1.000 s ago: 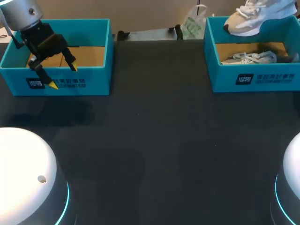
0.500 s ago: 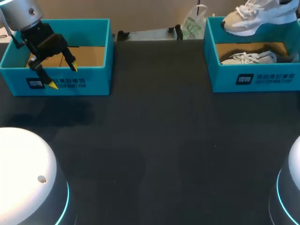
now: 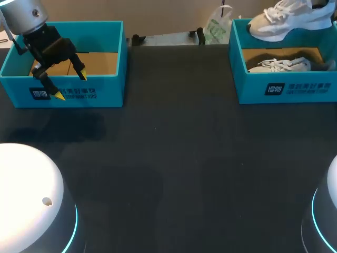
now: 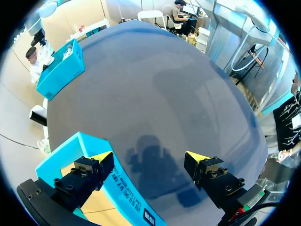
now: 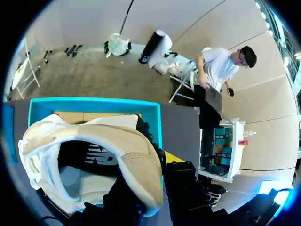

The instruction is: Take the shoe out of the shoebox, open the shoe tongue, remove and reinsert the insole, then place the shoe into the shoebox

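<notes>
Looking down on a dark bench [image 3: 174, 158] with two teal boxes at the far edge, well apart.

Starting on the left: left pincer [image 3: 71, 85] released, yellow-tipped fingers spread wide, hanging over the front wall of the left shoebox [image 3: 113, 63]. Straddling that wall in the wrist view too, with one tip over the brown cardboard floor inside and the other out over the bench.

Now the fun part on the right. Shoe [image 3: 287, 21], a white and beige sneaker, up in the air above the back wall of the right shoebox [image 3: 287, 87]. Toe pointing toward the middle of the bench and dipped a bit lower than the heel. Looks clear of the box, not resting on it.

Can't really spot the right pincer from the head view. From its own wrist view though: right pincer [image 5: 153, 176] clenched on the shoe at the heel end of the collar. One yellow tip just outside the beige suede, the other finger reaching inside the collar.

Second shoe [image 3: 279, 65] lying in the bottom of the right shoebox, laces showing, below the one in the air.
</notes>
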Motion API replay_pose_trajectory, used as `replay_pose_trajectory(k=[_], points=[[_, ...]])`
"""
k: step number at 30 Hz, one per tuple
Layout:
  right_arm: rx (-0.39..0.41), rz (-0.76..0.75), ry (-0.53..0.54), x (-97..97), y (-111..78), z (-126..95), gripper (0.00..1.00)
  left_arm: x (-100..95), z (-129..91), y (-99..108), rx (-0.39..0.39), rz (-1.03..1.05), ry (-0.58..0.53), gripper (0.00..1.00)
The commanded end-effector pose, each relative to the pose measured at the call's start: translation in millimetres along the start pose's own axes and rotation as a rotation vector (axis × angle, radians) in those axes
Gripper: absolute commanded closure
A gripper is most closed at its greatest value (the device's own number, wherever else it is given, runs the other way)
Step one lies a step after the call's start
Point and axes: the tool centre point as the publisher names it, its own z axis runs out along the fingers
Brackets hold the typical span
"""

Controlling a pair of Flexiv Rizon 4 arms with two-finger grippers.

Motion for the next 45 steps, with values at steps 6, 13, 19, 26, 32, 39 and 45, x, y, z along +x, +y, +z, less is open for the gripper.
replay_pose_trajectory(k=[6,13,19,26,32,39,45], points=[[0.040,0.116,-0.001,5.3,-23.5,20,1.00,0.4,0,0,-0.002,0.001,0.001,0.00],[0.051,0.157,0.010,11.8,-27.2,27,1.00,0.4,0,0,-0.002,0.001,0.001,0.00],[0.075,0.198,0.011,14.2,-35.6,32,1.00,0.4,0,0,-0.002,0.001,0.001,0.00],[0.078,0.211,0.023,11.5,-38.3,33,1.00,0.4,0,0,-0.002,0.001,0.001,0.00],[0.078,0.211,0.023,11.5,-38.3,33,1.00,0.4,0,0,-0.002,0.001,0.001,0.00],[0.091,0.213,0.057,18.5,-47.4,54,1.00,0.4,0,0,-0.002,0.001,0.001,0.00],[0.100,0.227,0.058,17.8,-54.7,57,1.00,0.4,0,0,-0.002,0.001,0.001,0.00]])
